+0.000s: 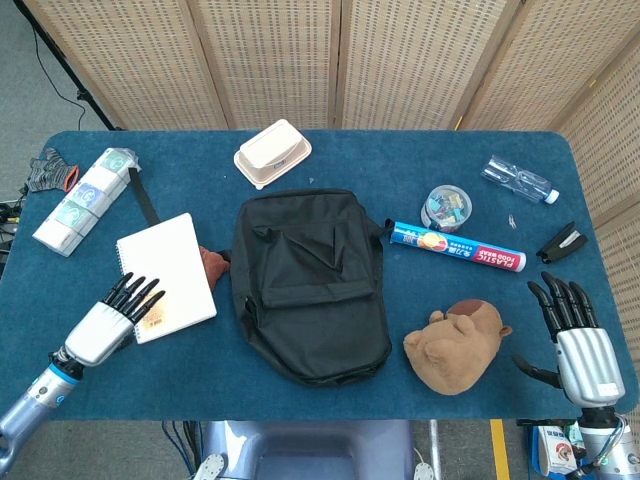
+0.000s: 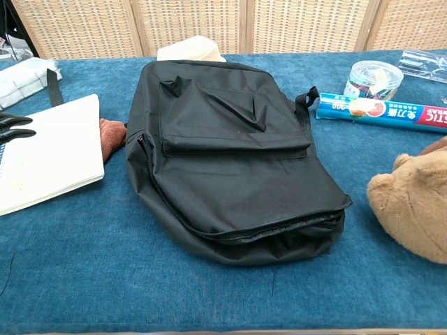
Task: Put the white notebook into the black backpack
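The white spiral notebook (image 1: 165,275) (image 2: 50,153) lies flat on the blue table, left of the black backpack (image 1: 308,283) (image 2: 234,157). The backpack lies flat mid-table and looks unzipped at its near end. My left hand (image 1: 112,320) has its fingers spread over the notebook's near left corner; its black fingertips (image 2: 14,125) show at the chest view's left edge. Whether they touch the cover is unclear. My right hand (image 1: 578,340) hovers open at the table's near right corner, holding nothing.
A brown plush toy (image 1: 457,345) lies right of the backpack. Behind it are a plastic-wrap box (image 1: 457,247), a tub of clips (image 1: 446,207), a bottle (image 1: 518,180) and a stapler (image 1: 561,243). A beige container (image 1: 272,153), tissue pack (image 1: 86,197) and brown cloth (image 1: 211,262) are around the notebook.
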Motion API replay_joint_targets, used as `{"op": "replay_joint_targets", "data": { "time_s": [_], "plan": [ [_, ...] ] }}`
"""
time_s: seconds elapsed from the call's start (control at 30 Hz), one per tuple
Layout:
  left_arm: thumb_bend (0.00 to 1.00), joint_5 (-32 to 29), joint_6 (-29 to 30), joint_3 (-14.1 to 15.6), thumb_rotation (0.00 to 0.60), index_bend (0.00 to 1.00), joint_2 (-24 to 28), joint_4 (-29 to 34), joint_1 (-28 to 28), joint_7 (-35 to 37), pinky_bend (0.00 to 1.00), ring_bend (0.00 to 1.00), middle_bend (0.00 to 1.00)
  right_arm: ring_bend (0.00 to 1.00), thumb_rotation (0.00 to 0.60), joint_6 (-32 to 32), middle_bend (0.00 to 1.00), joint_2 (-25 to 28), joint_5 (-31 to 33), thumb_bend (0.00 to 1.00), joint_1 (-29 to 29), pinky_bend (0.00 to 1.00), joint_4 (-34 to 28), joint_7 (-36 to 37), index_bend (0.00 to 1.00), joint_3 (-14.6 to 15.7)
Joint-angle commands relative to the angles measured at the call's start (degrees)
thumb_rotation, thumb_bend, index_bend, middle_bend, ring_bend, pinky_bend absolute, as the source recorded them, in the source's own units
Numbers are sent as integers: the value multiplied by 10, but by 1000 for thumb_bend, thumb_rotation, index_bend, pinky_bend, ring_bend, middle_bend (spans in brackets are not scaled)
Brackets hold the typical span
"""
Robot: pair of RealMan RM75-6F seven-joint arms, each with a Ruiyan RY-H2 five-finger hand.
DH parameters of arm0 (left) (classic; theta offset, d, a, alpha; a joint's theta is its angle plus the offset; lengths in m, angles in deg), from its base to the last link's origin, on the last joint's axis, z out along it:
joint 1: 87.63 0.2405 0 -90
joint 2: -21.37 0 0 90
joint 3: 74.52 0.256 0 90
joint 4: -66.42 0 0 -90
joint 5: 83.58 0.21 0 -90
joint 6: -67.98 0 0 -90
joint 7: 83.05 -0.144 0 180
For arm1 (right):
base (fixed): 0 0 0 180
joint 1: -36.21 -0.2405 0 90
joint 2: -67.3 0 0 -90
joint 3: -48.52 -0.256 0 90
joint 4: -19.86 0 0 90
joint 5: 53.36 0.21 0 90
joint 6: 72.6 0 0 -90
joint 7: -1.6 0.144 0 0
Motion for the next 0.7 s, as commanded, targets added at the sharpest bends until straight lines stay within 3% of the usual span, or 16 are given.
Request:
{"op": "replay_joint_targets", "data": {
  "time_s": [0.03, 0.7],
  "plan": [
    [41, 2, 0, 6, 600, 0, -9, -10, -5, -1, 0, 0, 0, 0, 600, 0, 0, 1, 0, 0, 0, 0, -1, 3, 0, 0],
    [41, -6, -38, 24, 600, 0, -25, -35, -18, -17, 0, 0, 0, 0, 600, -3, 0, 8, -5, 0, 3, 0, -6, 14, 0, 1]
  ]
}}
